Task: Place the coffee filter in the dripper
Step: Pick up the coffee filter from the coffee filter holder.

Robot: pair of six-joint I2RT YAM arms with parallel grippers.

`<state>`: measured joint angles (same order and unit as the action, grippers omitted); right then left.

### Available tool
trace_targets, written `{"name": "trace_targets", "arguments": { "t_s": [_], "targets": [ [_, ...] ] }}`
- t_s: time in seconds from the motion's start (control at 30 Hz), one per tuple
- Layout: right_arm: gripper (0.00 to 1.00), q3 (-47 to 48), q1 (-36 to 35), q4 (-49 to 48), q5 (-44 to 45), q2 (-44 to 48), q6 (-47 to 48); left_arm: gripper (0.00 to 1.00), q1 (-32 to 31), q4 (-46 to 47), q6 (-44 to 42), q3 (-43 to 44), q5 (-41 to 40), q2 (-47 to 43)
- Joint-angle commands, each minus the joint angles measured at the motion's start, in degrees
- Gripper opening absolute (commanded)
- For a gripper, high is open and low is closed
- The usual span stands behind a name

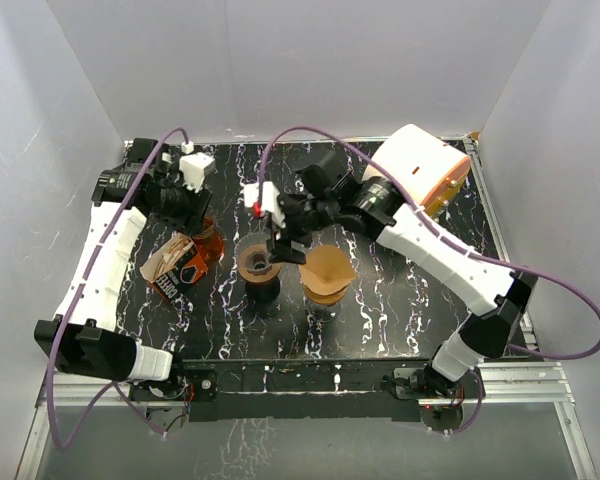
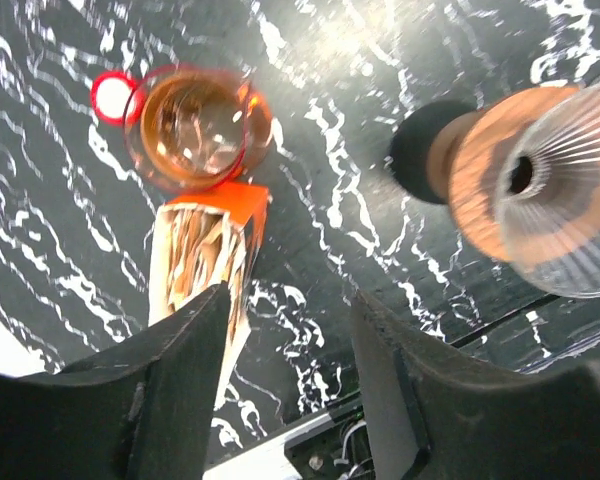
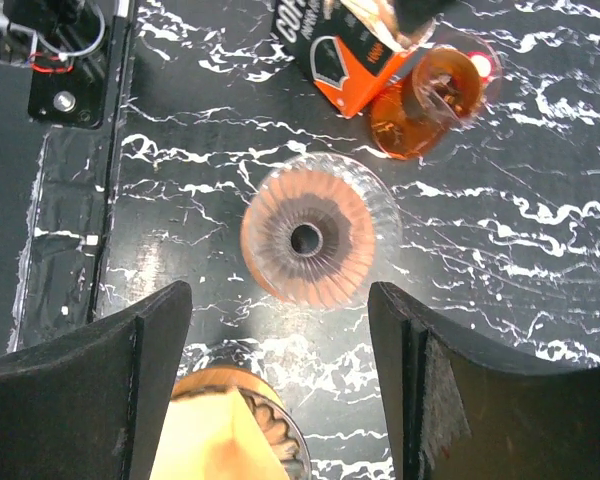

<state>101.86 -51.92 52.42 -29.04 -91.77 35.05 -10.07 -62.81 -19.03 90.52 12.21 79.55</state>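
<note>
An empty ribbed glass dripper stands mid-table on a dark base. Right of it a second dripper holds a brown paper coffee filter. My right gripper hovers open and empty just above and between the two. In the right wrist view the empty dripper lies ahead of the open gripper, and the filter shows at the bottom. My left gripper is open and empty over the orange filter pack. In the left wrist view the pack is ahead of the gripper.
An orange translucent cup stands by the filter pack and also shows in the left wrist view. A large white and orange cylinder sits at the back right. White walls enclose the black marbled table.
</note>
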Motion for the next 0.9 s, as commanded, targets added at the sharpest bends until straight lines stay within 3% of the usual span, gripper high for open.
{"name": "trace_targets", "arguments": {
  "t_s": [0.0,0.37,0.87],
  "targets": [
    [0.70,-2.2,6.2,-3.9,-6.9,5.0,-3.0,0.47,4.7,-2.3,-4.3,-4.7,-1.9,-3.9],
    [0.70,-12.3,17.3,-9.6,-11.8,15.6,-6.8,0.32,12.1,-0.2,-9.7,-10.0,0.7,-1.4],
    [0.71,-17.8,24.0,-12.0,-16.1,20.2,-8.7,0.24,12.8,0.9,-11.8,-8.0,2.6,6.8]
  ]
}}
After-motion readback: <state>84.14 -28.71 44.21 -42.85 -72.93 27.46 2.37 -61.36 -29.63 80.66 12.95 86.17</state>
